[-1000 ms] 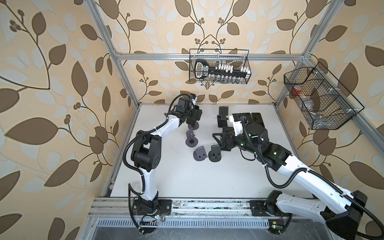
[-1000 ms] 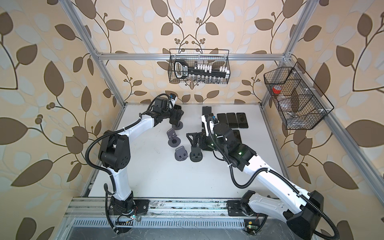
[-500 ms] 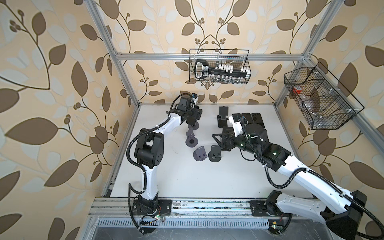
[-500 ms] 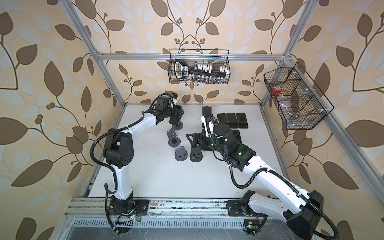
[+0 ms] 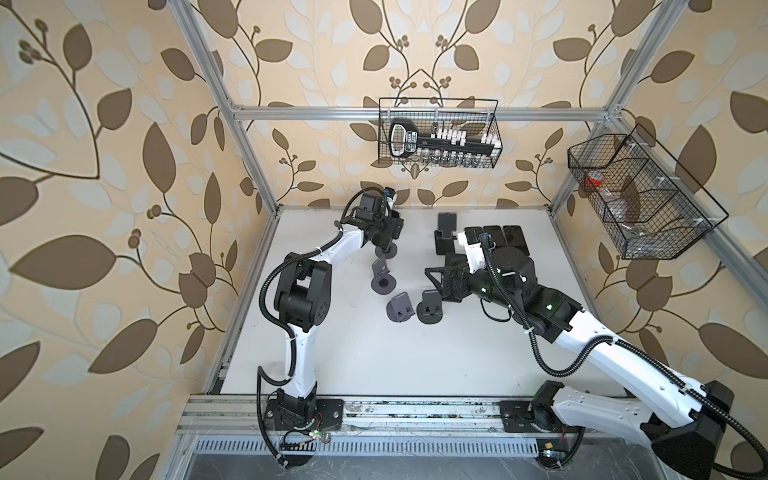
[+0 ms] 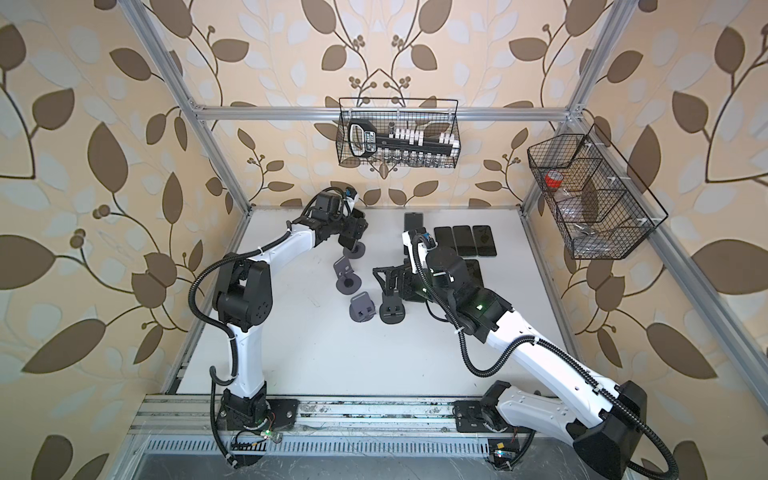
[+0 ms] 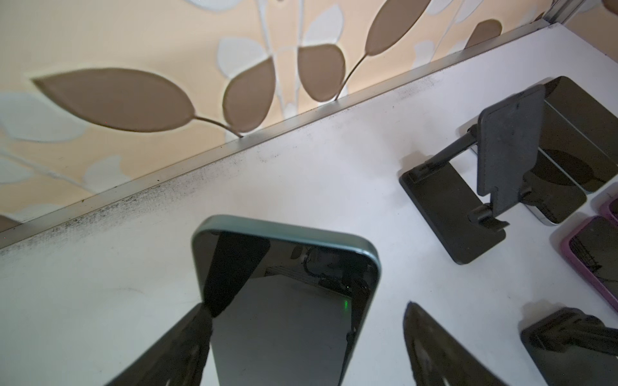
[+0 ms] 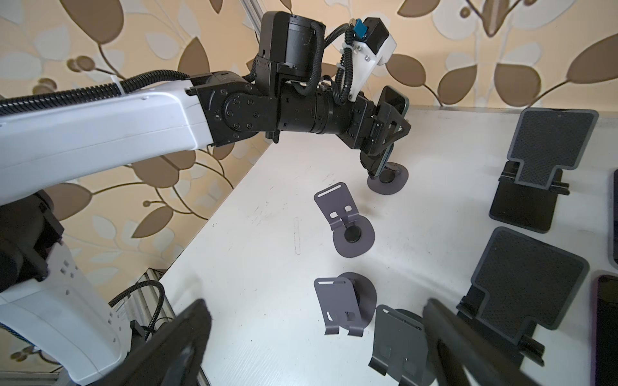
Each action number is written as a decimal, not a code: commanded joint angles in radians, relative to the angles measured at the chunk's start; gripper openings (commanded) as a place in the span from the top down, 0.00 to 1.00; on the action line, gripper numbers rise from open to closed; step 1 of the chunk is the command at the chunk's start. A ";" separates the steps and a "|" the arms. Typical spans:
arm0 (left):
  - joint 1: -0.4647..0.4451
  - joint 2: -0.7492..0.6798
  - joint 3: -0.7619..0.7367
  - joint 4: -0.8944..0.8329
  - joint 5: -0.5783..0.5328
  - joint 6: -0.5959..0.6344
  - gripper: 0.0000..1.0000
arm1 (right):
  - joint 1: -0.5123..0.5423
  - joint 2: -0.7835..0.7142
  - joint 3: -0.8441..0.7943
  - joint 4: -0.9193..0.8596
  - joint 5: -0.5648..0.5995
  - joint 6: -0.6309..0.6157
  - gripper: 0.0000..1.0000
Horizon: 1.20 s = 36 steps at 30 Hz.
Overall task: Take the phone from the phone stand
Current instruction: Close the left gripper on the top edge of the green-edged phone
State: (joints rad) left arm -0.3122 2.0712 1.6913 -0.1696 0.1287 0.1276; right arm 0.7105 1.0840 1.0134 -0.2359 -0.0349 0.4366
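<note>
Shows a matte white table (image 5: 374,357), smudged dark along its far edge.

At its far left, finds the phone (image 7: 284,300): a slim slab of glossy black glass that mirrors the room, with rounded corners and a pale green metallic rim. Leans steeply, screen up, with the lower end seated in the stand (image 8: 388,182), a thin dark-grey sheet bent up from a flat round base. In both top views, lies mostly hidden under the arm, with only the round base peeking out.

Brackets it with the left gripper (image 7: 307,307), on black wedge-shaped fingers. Puts one fingertip (image 7: 197,324) against the glass edge and leaves a strip of white table between the other and the rim, so parted, not clamped.

Right of centre, hangs the right gripper (image 8: 316,304) spread wide, holding nothing, high over the table.

Below and beside it, sets out three more grey stands (image 8: 344,220) of the same bent sheet. Further right, adds two black stands (image 8: 521,284), hinged, with pebbled pads. At far right, lays other phones (image 6: 464,241) flat side by side, dark and shiny.
</note>
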 commanded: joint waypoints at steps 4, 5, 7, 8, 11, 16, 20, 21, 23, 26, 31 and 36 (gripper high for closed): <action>0.015 -0.010 0.036 -0.001 0.017 0.021 0.11 | -0.003 0.008 0.002 0.001 -0.017 -0.010 0.00; 0.017 -0.016 0.032 0.002 0.020 0.026 0.11 | -0.003 0.012 0.005 0.001 -0.017 -0.013 0.00; 0.022 -0.033 0.013 0.019 0.027 0.040 0.10 | -0.003 0.018 0.012 -0.002 -0.021 -0.015 0.00; 0.025 -0.041 0.002 0.028 0.031 0.044 0.10 | -0.004 0.021 0.013 -0.002 -0.022 -0.014 0.00; 0.041 -0.058 -0.019 0.053 0.057 0.062 0.09 | -0.003 0.033 0.019 -0.002 -0.027 -0.015 0.00; 0.083 -0.056 -0.019 0.064 0.140 0.043 0.08 | -0.004 0.051 0.032 -0.002 -0.029 -0.018 0.00; 0.103 -0.040 -0.005 0.061 0.198 0.043 0.08 | -0.003 0.063 0.038 -0.002 -0.028 -0.024 0.00; 0.107 -0.035 0.000 0.058 0.216 0.046 0.08 | -0.004 0.068 0.042 -0.003 -0.030 -0.024 0.00; 0.110 -0.027 0.010 0.049 0.253 0.060 0.08 | -0.004 0.075 0.044 0.000 -0.031 -0.027 0.00; 0.110 -0.014 0.022 0.040 0.280 0.073 0.08 | -0.004 0.082 0.045 0.000 -0.033 -0.028 0.00; 0.110 -0.006 0.026 0.042 0.297 0.069 0.08 | -0.003 0.086 0.044 -0.003 -0.034 -0.028 0.00; 0.110 -0.020 -0.003 0.080 0.329 0.055 0.08 | -0.003 0.085 0.037 0.000 -0.033 -0.024 0.01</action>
State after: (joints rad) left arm -0.1970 2.0712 1.6783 -0.1356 0.4007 0.1776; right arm 0.7105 1.1645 1.0203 -0.2367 -0.0570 0.4213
